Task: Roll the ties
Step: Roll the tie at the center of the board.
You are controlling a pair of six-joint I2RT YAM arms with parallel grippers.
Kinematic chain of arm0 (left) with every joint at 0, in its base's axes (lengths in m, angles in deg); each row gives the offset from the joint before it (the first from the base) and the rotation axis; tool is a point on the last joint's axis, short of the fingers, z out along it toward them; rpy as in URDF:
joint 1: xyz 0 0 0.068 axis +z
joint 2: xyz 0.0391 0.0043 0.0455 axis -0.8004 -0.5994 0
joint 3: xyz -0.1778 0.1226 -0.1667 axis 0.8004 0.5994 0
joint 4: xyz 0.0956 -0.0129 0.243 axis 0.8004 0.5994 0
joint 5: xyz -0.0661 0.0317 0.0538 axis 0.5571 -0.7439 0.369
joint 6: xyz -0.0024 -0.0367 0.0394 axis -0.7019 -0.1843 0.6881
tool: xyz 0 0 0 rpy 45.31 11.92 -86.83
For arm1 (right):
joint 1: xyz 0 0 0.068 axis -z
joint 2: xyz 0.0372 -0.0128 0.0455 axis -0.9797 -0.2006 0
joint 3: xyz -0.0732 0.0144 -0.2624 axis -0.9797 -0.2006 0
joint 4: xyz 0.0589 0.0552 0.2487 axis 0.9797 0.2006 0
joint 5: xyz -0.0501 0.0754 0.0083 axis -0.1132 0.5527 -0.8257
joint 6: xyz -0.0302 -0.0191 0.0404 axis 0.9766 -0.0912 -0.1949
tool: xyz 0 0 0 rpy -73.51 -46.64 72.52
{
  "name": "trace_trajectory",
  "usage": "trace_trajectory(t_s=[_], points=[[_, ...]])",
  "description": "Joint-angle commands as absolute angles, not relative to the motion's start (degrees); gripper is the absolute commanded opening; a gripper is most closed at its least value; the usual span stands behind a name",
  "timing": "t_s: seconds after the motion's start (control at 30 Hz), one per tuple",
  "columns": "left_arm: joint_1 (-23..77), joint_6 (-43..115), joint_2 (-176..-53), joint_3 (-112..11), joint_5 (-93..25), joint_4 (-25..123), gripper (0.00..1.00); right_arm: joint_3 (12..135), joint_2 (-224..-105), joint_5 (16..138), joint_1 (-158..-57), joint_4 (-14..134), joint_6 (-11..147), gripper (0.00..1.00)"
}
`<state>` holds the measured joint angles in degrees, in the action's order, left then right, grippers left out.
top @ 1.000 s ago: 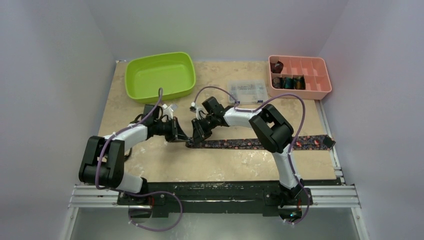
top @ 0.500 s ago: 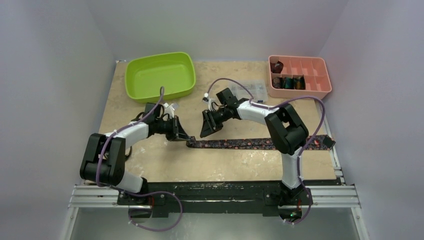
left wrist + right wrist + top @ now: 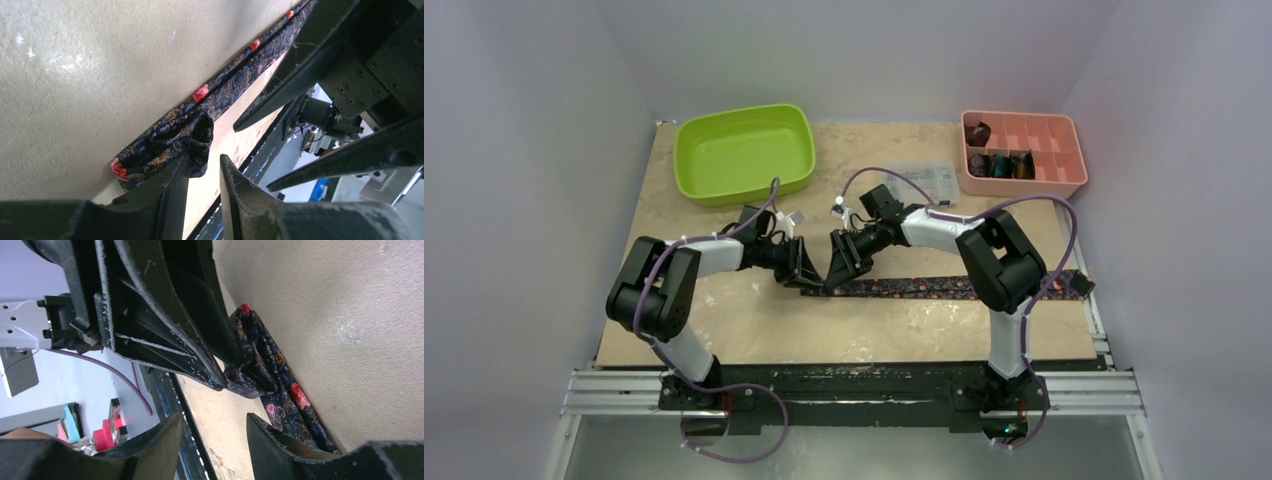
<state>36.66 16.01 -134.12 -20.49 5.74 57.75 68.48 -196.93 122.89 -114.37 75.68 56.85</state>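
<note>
black floral tie (image 3: 944,287): lies flat across the table (image 3: 724,330), running left to right, left end bunched into a small fold. left gripper (image 3: 205,161): stands parted by a narrow gap, fingertips touching that fold; cannot tell whether any cloth is pinched. right gripper (image 3: 214,417): stands well open just beside the fold, facing the left one, holds nothing.

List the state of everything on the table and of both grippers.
necktie: laid flat, left end bunched into a fold
green bin: empty
pink tray: rolled ties in its left compartments
clear box: lid shut or not, cannot tell
left gripper: slightly open, one finger against the bunched end
right gripper: open, holding nothing
</note>
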Motion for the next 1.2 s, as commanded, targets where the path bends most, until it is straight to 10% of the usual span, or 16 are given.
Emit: trace_trajectory(t_s=[0.0, 0.4, 0.83, 1.17], points=[[36.5, 13.1, -136.2, -22.4, 7.6, 53.7, 0.29, 68.6, -197.3, 123.4, -114.1, 75.0, 56.5, 0.50], [36.5, 7.8, -139.9, -22.2, 10.6, 46.8, 0.00, 71.1, -200.6, 120.2, -114.4, 76.1, 55.4, 0.45], [35.3, 8.2, -141.2, -23.4, 10.6, 48.4, 0.00, 72.5, -201.8, 121.9, -114.4, 74.9, 53.6, 0.47], [35.0, 10.2, -139.1, -24.5, 10.5, 51.8, 0.10, 71.9, -202.5, 120.8, -114.6, 76.3, 56.3, 0.22]])
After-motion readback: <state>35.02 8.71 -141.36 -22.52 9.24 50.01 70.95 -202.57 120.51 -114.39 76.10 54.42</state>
